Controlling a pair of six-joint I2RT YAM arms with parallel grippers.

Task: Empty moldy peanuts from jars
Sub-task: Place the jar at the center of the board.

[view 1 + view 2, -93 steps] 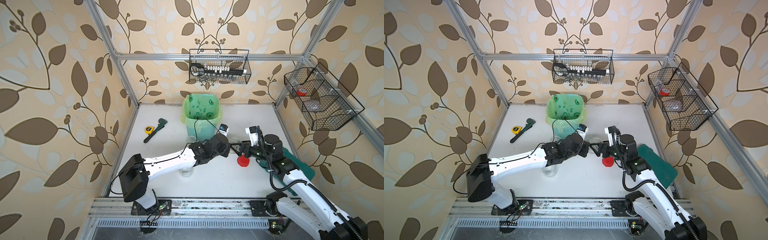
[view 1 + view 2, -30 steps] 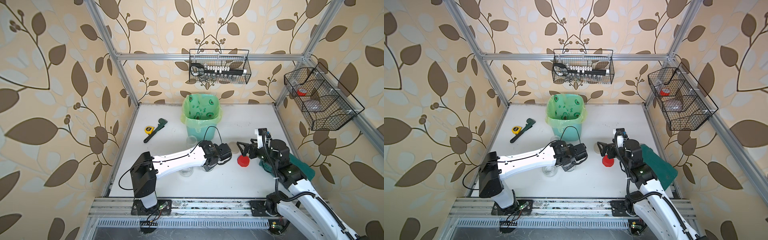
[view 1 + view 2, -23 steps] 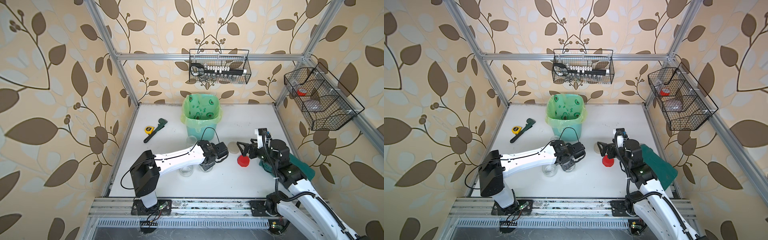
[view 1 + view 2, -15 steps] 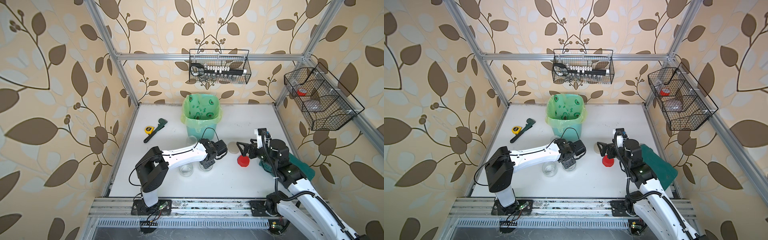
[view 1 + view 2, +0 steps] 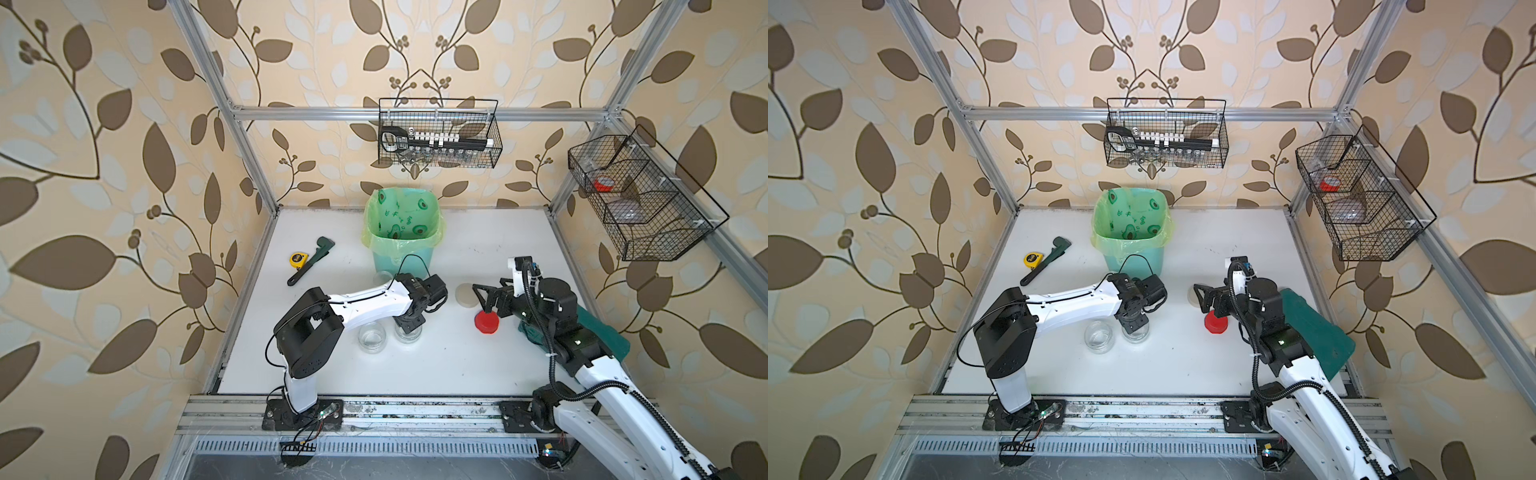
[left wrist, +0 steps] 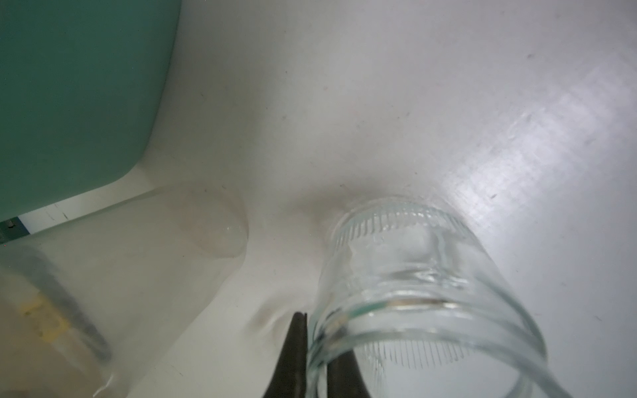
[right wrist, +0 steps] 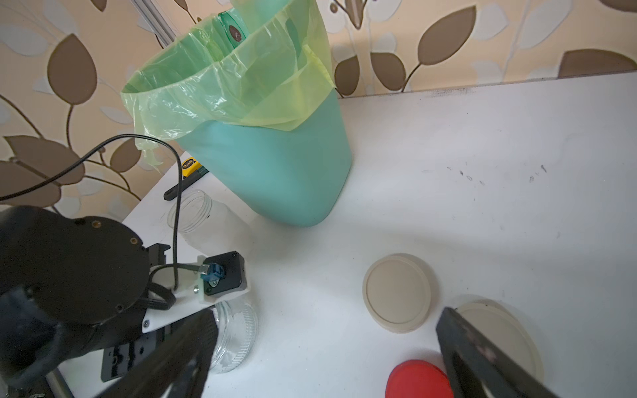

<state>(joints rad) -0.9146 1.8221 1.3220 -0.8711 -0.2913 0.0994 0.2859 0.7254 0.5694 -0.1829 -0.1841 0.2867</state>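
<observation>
The white counter (image 5: pixel 478 365) carries a mint-green bin (image 5: pixel 401 245) with a green liner at the middle of its back edge. A dark green cloth (image 5: pixel 606 332) lies along the right edge, partly under the right arm.

The left gripper (image 6: pixel 317 330) points down near the counter's middle. Its fingers (image 6: pixel 297 344) pinch the wall of a squat jar (image 6: pixel 406 275), one inside the rim and one outside. That jar is upright and open, with only the counter showing through its glass. Its base touches the counter.

The right gripper (image 7: pixel 325 315) hangs toward the right edge with its fingers (image 7: pixel 482 361) spread wide and nothing between them.

A tall jar (image 7: pixel 203 217) stands open just beside the bin's base, on the left-edge side. A second squat jar (image 5: pixel 372 337), also open, stands just beside the pinched one, toward the left edge.

A dark wrench (image 5: pixel 309 259) lies near the left edge.

Two beige lids lie flat near the right gripper. One beige lid (image 7: pixel 396 293) is in the clear and the other beige lid (image 7: pixel 499 337) is partly behind a finger. A red lid (image 5: pixel 486 322) lies just beside them, toward the front edge. A yellow tape measure (image 5: pixel 297 259) sits against the wrench. No peanuts can be made out.
</observation>
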